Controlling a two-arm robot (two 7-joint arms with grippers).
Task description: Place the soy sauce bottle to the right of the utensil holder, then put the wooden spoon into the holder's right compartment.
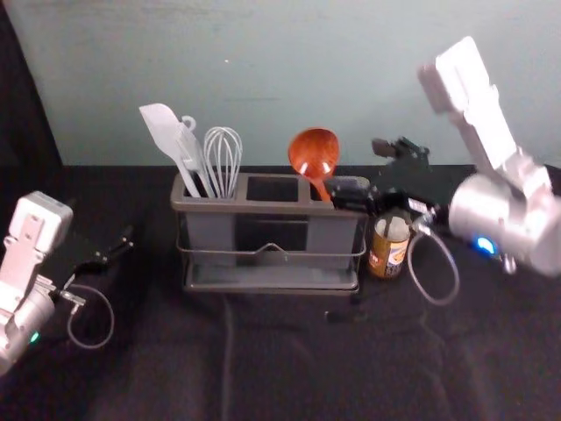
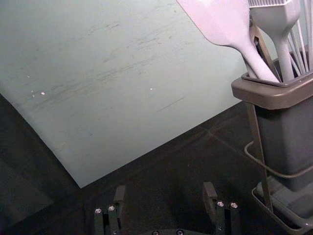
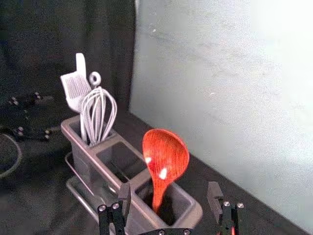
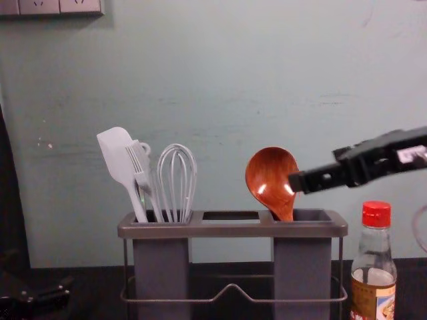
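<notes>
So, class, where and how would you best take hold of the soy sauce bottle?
Probably by the labelled body, below where the glass tapers to the neck, coming in level from the robot's right. The bottle stands upright with the utensil holder close on its left, so that side looks cramped, and the wider body should hold steadier.

Matt black cloth (image 1: 158,360), softly creased, covers the table. Near its far edge, the utensil holder (image 4: 233,230) looks like smooth, satin plastic, with a thin metal wire rail (image 4: 232,287). The wooden spoon (image 4: 268,177) is glossy, its grain streaked. The spatula (image 4: 115,153) looks smooth and matt. Toward the far right corner, the soy sauce bottle (image 4: 373,248) is clear, shiny glass with a ridged plastic cap (image 4: 376,215).
</notes>
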